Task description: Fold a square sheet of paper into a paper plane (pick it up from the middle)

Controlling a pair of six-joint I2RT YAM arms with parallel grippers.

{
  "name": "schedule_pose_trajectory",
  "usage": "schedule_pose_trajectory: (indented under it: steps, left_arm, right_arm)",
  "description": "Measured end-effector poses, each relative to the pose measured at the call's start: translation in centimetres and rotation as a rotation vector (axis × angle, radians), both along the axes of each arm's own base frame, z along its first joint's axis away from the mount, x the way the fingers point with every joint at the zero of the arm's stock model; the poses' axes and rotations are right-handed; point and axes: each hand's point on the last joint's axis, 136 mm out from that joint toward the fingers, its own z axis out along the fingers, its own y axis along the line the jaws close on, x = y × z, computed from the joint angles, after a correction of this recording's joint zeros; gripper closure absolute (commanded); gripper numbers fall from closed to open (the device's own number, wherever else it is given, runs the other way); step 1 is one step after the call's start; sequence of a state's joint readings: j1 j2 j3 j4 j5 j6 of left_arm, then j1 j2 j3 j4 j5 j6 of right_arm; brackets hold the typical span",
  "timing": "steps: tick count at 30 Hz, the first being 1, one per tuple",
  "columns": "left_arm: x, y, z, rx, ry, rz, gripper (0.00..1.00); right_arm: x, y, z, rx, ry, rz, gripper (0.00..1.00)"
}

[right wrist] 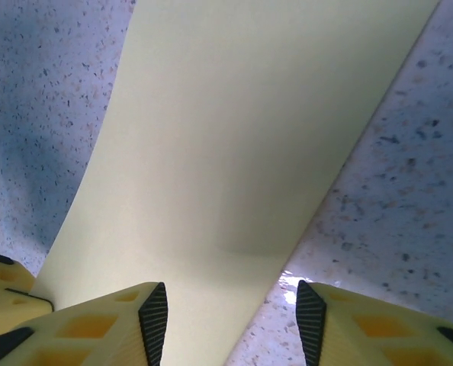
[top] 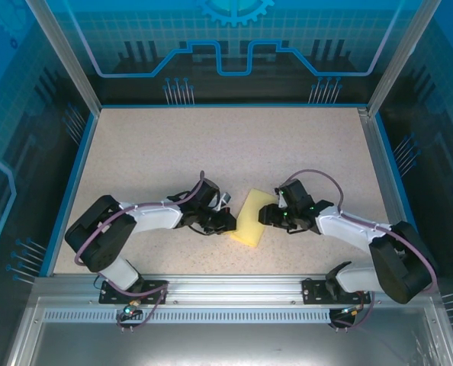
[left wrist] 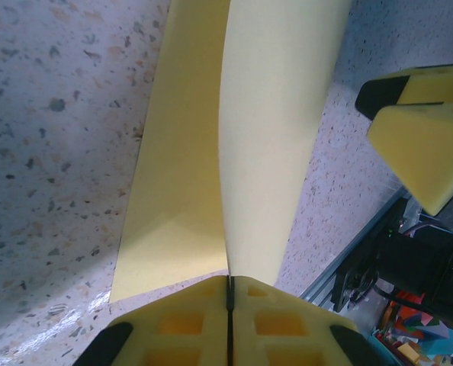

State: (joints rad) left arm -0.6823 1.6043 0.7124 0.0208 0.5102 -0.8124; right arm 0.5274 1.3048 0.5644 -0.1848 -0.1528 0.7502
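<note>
Left gripper (left wrist: 230,293): yellow ribbed fingers pressed together with no gap. They pinch the near edge of the pale yellow square sheet of paper (left wrist: 280,114). From the pinch the sheet rises in one curved, lit flap beside a shaded layer. The shaded layer appears to rest on the speckled beige tabletop (top: 211,145). My reading is that the pinch anchors this side so a crease can be worked against it.

Sheet position: between the two grippers, near the front middle of the table. It is bowed, not flat.

Right gripper (right wrist: 232,320): black-padded fingers spread wide. The paper runs below and between them, unclamped. I cannot tell whether the pads touch it. It looks placed to close on the opposite side or to press the fold down, which would explain the open stance straddling the sheet.

Writing: none legible. The blue backdrop panels (top: 234,46) carry gear and circuit line graphics, no words. I can read no brand mark on either gripper.
</note>
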Motion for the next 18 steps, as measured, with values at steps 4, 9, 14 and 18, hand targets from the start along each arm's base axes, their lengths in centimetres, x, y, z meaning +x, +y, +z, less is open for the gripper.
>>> schedule_pose_trajectory:
  steps: [4,9,14,18]
  left_arm:
    - [0.0,-0.4,-0.2,0.004,0.005,-0.008,0.91]
    - [0.1,-1.1,-0.2,0.005,0.005,-0.022,0.9]
    - [0.2,-1.2,-0.2,0.007,0.006,-0.024,0.9]
    - [0.4,-1.3,-0.1,0.007,0.005,-0.024,0.89]
  right_arm:
    - [0.2,-0.1,0.1,-0.004,-0.012,0.005,0.57]
    - [0.6,0.4,-0.4,0.004,-0.014,0.022,0.66]
    - [1.1,0.7,-1.4,-0.002,0.002,0.031,0.71]
    - [1.3,0.6,-2.2,-0.003,0.019,0.029,0.73]
